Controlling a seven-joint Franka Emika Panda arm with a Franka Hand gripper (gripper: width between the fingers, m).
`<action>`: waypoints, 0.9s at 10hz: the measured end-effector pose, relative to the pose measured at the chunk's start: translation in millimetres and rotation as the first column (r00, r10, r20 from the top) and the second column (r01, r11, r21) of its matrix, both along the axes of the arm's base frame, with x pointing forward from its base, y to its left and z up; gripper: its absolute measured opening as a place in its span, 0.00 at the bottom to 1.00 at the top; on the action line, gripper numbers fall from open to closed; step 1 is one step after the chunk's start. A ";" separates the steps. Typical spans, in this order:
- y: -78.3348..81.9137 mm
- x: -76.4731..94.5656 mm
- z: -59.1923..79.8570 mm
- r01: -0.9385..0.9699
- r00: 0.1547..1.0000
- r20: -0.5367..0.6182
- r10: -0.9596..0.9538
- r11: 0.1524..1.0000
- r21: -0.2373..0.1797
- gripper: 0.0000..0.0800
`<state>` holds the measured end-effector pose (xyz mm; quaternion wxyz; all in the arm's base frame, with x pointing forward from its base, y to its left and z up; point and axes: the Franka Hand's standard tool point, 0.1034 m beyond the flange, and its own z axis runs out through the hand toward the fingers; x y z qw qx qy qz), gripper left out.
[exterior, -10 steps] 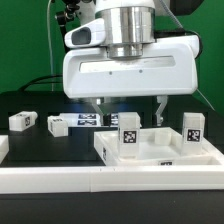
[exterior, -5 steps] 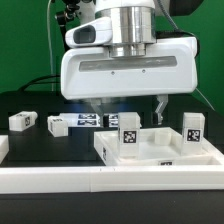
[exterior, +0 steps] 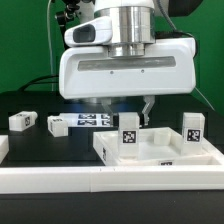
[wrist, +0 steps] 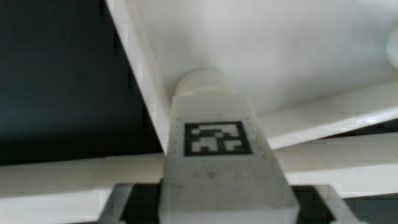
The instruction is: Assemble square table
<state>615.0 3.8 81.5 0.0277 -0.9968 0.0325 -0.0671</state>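
Observation:
The square table top, a white tray with a raised rim, lies at the exterior view's right. Two tagged white legs stand in it: one under my gripper, another further right. My fingers have come in against the first leg's upper end; one finger shows just beside it. The wrist view looks down that leg onto the table top, with my gripper shut on the leg from both sides.
Two loose tagged legs lie on the black surface at the exterior view's left. The marker board lies behind them. A long white rail runs along the front edge.
The fingers stood wide apart on either side of the leg before; they have now closed inward onto it. The arm and the parts stay where they were.

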 end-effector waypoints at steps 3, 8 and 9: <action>-1.7 -0.3 -0.3 0.185 0.983 -0.013 -0.185 0.982 0.026 0.36; -3.9 -1.6 -1.2 0.638 0.770 -0.065 -0.635 0.766 0.083 0.36; -4.1 -1.8 -1.3 0.704 0.711 -0.080 -0.699 0.705 0.092 0.36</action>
